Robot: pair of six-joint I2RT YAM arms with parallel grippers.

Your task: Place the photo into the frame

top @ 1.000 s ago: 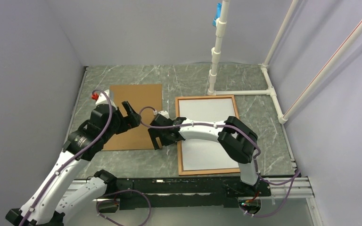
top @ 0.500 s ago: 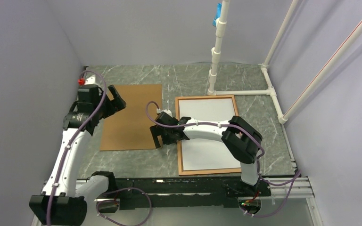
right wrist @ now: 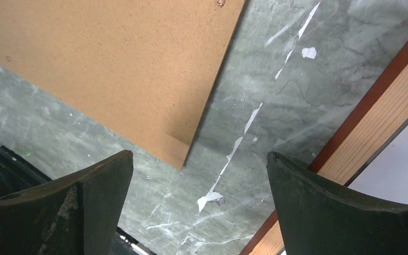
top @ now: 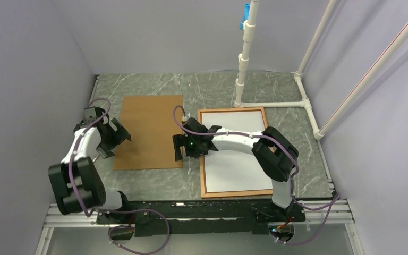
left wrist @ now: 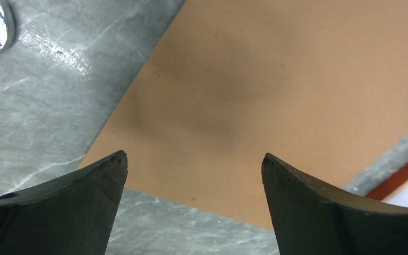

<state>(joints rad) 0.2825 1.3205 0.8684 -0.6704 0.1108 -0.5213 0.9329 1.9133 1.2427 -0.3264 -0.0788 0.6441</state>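
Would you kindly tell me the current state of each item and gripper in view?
frame, flat, back up.
photo, inside the frame, white side up.
backing board, flat beside the frame, not touching it.
left gripper, fingers open, empty, over the board's edge.
right gripper, fingers open, empty, over the gap between board and frame.

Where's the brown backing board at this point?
In the top view the backing board lies flat left of centre, apart from the frame on its right.
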